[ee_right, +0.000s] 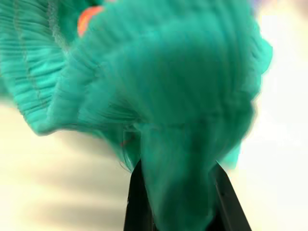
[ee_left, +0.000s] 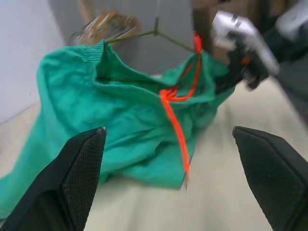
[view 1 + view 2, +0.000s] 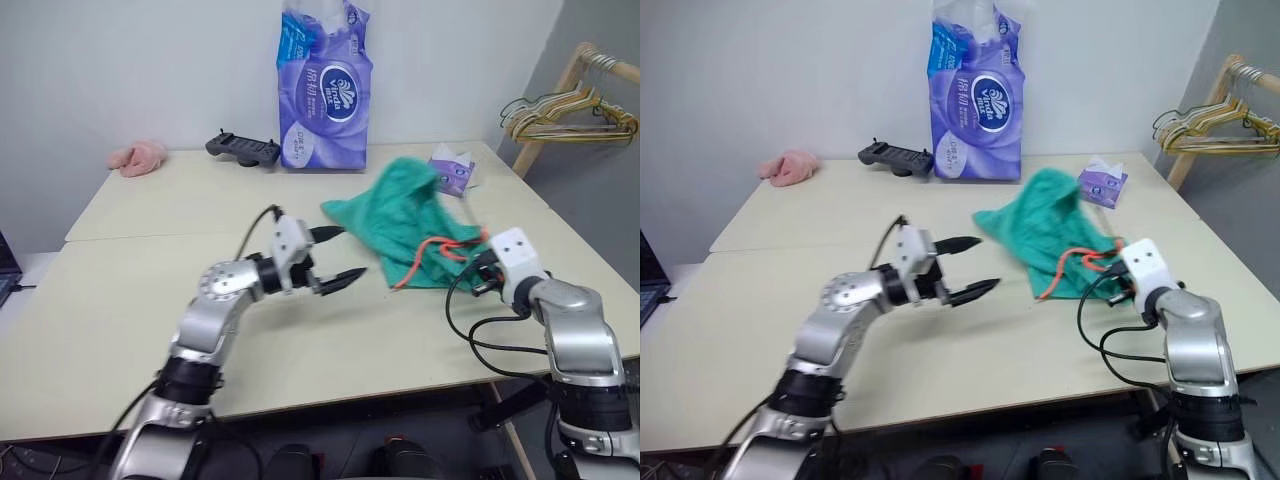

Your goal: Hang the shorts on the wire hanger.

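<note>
Black-fingered tools stand nearest on the pale bench. The left tool hovers level with its two fingers spread wide and empty, aimed at the cloth just beside it. The right tool is pinched tight on a fold of the shorts; the right wrist view shows teal cloth squeezed between its fingers.

The shorts lie bunched right of the bench's middle, one edge lifted toward the right tool, the rest slumped on the surface. The orange drawstring trails loose across the cloth. The gathered waistband shows as a ribbed edge in the left wrist view. A thin wire hanger appears in the left wrist view to rise from the top of the heap; whether it already passes through the cloth cannot be told.

Handling, as judged: the garment is light, limp and non-fragile; it will sag from any single hold and slide on bare wire. The ribbed waistband is the firmest place to grip, opposite the right tool's hold, so that the opening can be stretched. The drawstring may snag.

Farther back stand a black controller, a purple tissue pack, a small purple packet and a pink fluffy cloth; a rack of bunched hangers stands off to the right.
</note>
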